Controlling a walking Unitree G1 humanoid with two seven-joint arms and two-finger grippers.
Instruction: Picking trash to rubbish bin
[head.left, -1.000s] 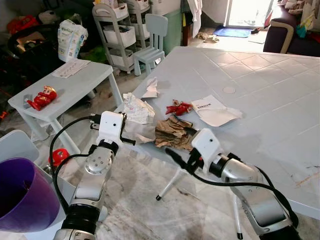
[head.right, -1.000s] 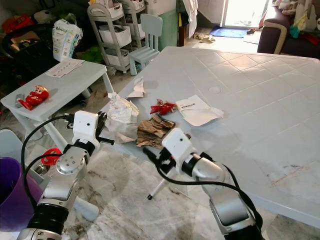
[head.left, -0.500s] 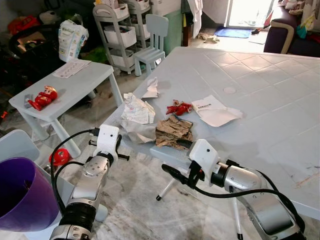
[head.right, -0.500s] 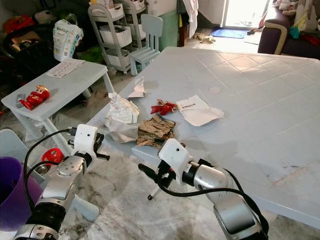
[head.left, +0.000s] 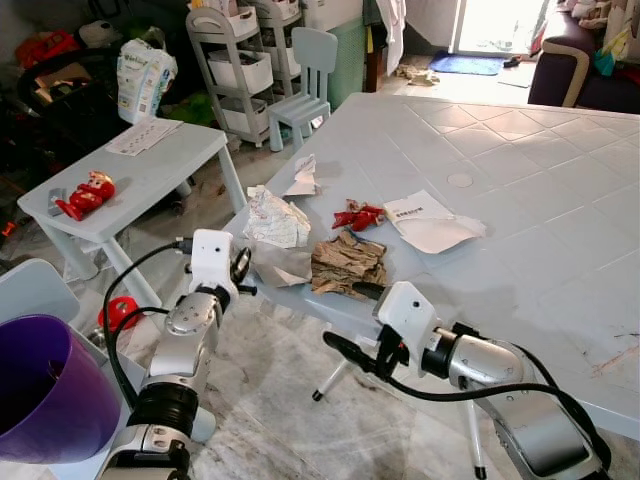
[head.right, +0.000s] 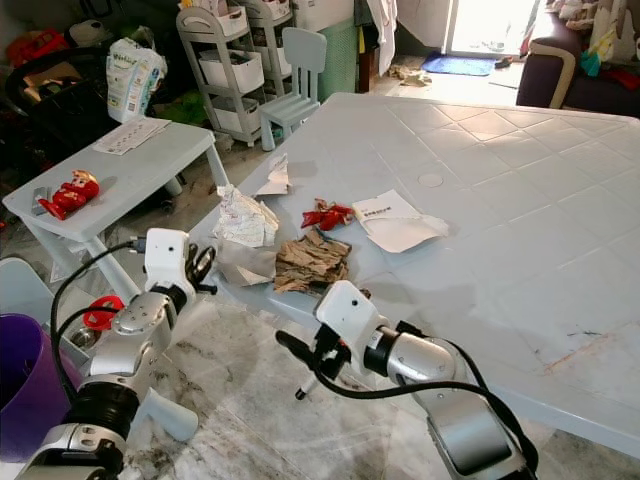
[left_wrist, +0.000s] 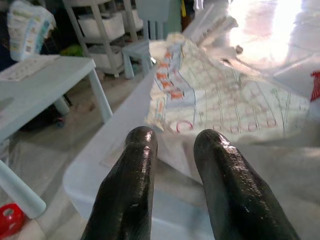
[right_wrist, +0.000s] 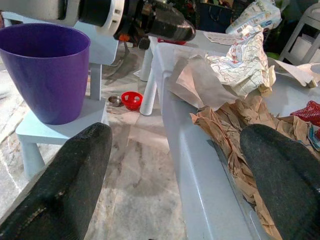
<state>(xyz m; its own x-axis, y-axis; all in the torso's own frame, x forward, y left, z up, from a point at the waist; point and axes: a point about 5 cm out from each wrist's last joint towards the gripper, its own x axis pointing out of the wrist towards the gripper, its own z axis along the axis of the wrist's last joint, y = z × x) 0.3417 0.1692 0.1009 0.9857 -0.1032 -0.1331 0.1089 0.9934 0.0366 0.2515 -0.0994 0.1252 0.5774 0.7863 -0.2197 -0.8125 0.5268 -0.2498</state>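
Trash pile (head.left: 318, 248) untouched on table (head.left: 520, 190); purple bin (head.left: 45, 385) has something small and dark red in it. Left gripper (left_wrist: 175, 150) slightly parted, right gripper (head.left: 340, 345) wide apart, both empty; no pick done

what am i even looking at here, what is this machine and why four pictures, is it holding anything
It is a humanoid robot with two silver arms, each ending in two black fingers. Two pictures come from its head, looking down; the other two from cameras on each wrist. The left gripper is at the corner of the pale blue table, by the crumpled white wrapper. The right gripper hangs open at the table edge, near the brown crumpled paper. Neither holds anything. Also on the table: a red wrapper and a white paper sheet. The purple bin waits on the robot's left.
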